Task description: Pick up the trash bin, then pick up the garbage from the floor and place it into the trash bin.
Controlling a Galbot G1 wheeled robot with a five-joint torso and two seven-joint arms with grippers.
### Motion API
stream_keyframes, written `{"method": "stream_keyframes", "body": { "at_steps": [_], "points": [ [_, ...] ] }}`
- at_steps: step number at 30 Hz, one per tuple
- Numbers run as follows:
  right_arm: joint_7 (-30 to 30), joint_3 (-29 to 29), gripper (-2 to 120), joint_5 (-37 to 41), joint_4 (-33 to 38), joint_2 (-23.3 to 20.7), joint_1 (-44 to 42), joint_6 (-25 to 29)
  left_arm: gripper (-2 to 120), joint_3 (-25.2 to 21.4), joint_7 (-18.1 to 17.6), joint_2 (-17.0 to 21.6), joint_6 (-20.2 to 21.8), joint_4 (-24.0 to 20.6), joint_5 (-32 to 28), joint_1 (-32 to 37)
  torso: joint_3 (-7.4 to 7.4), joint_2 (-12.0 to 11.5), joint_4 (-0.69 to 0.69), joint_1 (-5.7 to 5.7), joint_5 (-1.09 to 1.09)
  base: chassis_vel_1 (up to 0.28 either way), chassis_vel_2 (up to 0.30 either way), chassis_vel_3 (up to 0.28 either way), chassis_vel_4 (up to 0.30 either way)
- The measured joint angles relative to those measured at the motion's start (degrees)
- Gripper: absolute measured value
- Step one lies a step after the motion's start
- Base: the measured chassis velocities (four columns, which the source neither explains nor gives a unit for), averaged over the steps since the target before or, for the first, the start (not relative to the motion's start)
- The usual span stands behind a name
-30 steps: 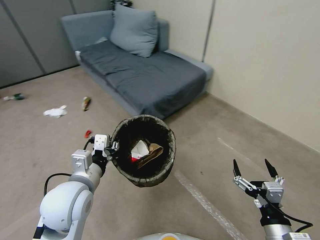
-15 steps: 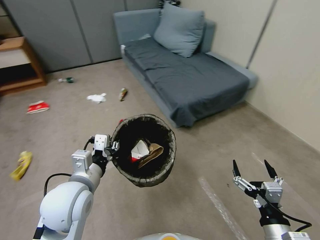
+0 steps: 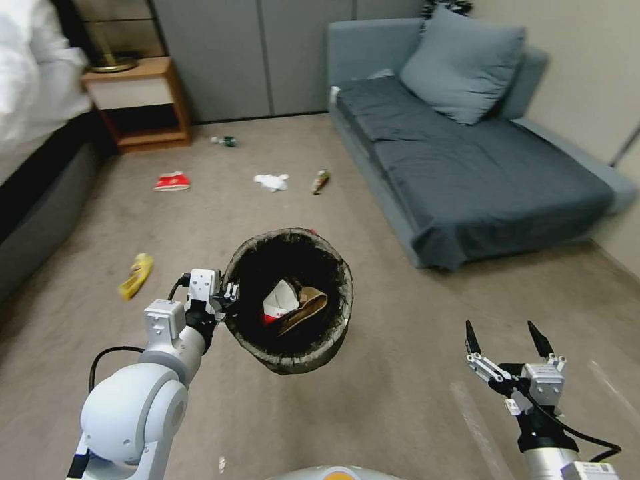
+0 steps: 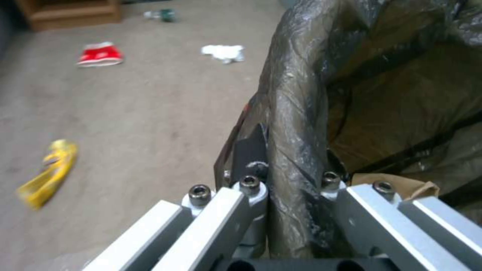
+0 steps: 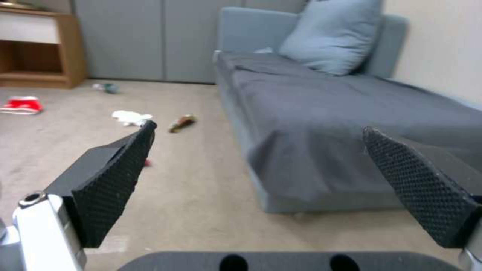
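On your beige carpet, left to right: a bed's edge, a yellow wrapper, the left gripper with jaws clenched on the lifted trash bin, a grey sofa, and the right gripper, jaws released.

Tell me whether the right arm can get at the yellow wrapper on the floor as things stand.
Probably not. The right gripper hangs open on the robot's right, while the yellow wrapper lies on the floor off to its left, beyond the trash bin held by the left gripper.
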Motion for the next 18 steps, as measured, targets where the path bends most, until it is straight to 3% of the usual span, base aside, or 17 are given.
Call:
{"method": "stream_keyframes", "body": {
  "at_steps": [18],
  "points": [
    [1.1, -0.1, 100, 0.2, -0.6, -0.1, 0.4, -0.8, 3, 0.7, -0.4, -0.1, -1.3, 0.5, 1.1, 0.0, 0.00, 0.0, 0.01, 0.00, 0.00, 0.105, 0.109, 0.105, 0.106]
  ]
}}
